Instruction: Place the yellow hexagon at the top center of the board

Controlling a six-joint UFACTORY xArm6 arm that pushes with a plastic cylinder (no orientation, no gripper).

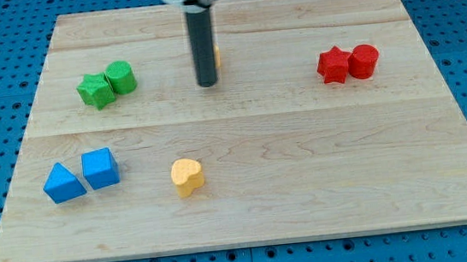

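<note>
The yellow hexagon (pixel 218 57) is almost wholly hidden behind the rod; only a thin yellow sliver shows at the rod's right edge, near the view's top centre of the wooden board (pixel 249 207). My tip (pixel 207 84) rests on the board just in front of and to the left of that sliver, seemingly touching it. A yellow heart-shaped block (pixel 187 177) lies well below, toward the view's bottom, left of centre.
A green star (pixel 95 91) and a green cylinder (pixel 121 76) touch at the upper left. A red star (pixel 333 65) and a red cylinder (pixel 363 61) touch at the upper right. A blue triangle (pixel 62 183) and a blue cube (pixel 100 168) sit at the lower left.
</note>
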